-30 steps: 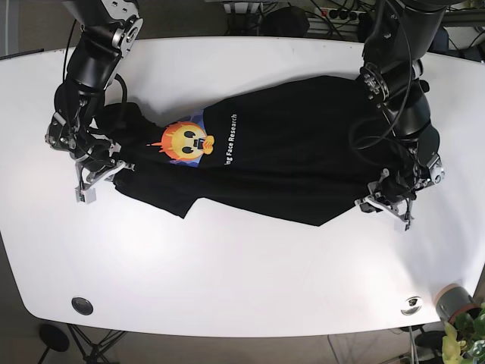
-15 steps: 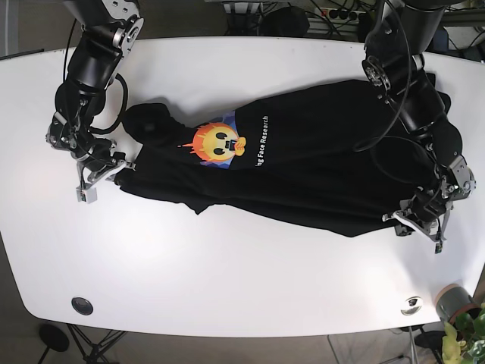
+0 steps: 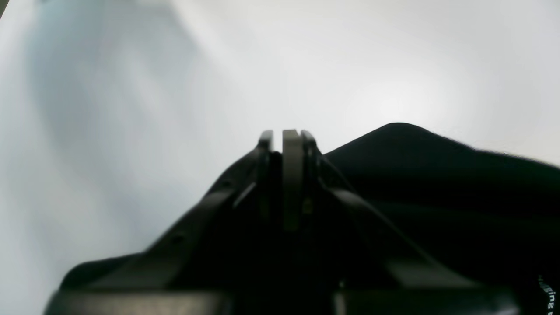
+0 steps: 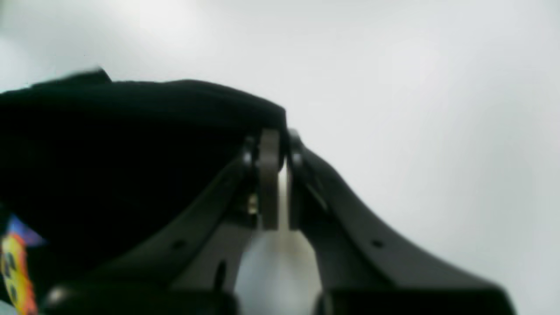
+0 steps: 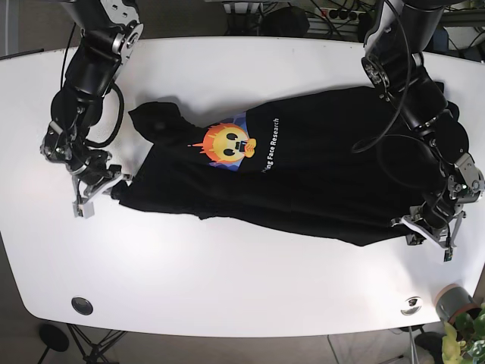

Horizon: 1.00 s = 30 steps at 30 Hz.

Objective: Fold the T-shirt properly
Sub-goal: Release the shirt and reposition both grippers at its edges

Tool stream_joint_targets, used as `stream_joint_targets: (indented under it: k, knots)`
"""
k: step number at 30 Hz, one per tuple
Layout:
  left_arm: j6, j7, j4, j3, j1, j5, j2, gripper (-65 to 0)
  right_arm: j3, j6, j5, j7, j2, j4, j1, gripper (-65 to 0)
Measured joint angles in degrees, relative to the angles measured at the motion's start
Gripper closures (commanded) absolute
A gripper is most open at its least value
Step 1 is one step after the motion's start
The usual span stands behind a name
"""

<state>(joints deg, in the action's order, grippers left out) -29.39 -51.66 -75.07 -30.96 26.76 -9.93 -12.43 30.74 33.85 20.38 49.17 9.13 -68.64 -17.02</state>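
A black T-shirt (image 5: 303,178) with an orange face print (image 5: 226,142) and white lettering lies stretched across the white table (image 5: 227,280). My left gripper (image 5: 428,233) is at the shirt's lower right corner, shut on the fabric. In the left wrist view, that gripper (image 3: 288,138) has its fingers pressed together, with black T-shirt cloth (image 3: 437,175) beside and under them. My right gripper (image 5: 97,192) is shut on the shirt's lower left corner. The right wrist view shows its closed fingers (image 4: 269,148) holding the T-shirt edge (image 4: 153,100).
A bunched sleeve (image 5: 155,120) sticks out at the shirt's upper left. A grey cup and plant (image 5: 455,311) stand at the table's bottom right corner. Two round fittings (image 5: 82,305) (image 5: 411,305) sit near the front edge.
The left gripper has pulled the shirt toward the front of the table and to the right. The left gripper moved further right and up, so the cloth is stretched wider.
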Motion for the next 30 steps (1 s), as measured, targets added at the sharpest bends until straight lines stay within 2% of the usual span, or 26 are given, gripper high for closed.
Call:
stream_joint_targets:
  k: [5,11,17,22,30]
  knots:
    - [0.3,-0.2,-0.1,2.6,1.4,0.4,-0.1,0.0,0.0,-0.35,0.3,2.2,0.1,-4.6,-2.1,-2.2]
    - [0.2,0.0,-0.3,2.8,2.6,0.1,1.0,0.0,0.1,-0.42,-0.3,4.1,0.5,-7.8,-3.9,-2.2]
    - [0.2,-0.3,-0.3,2.9,6.8,0.2,0.9,0.0,0.0,0.02,0.4,7.0,3.4,-8.5,-10.6,-2.2]
    - [0.4,0.0,-0.4,5.7,9.9,0.6,0.8,0.0,0.2,-0.28,-0.6,8.4,6.4,-8.7,-16.0,-2.2]
    - [0.4,-0.6,-0.4,8.9,15.1,0.4,0.9,0.0,0.0,-0.22,-0.2,11.5,9.1,-8.7,-23.8,-2.2]
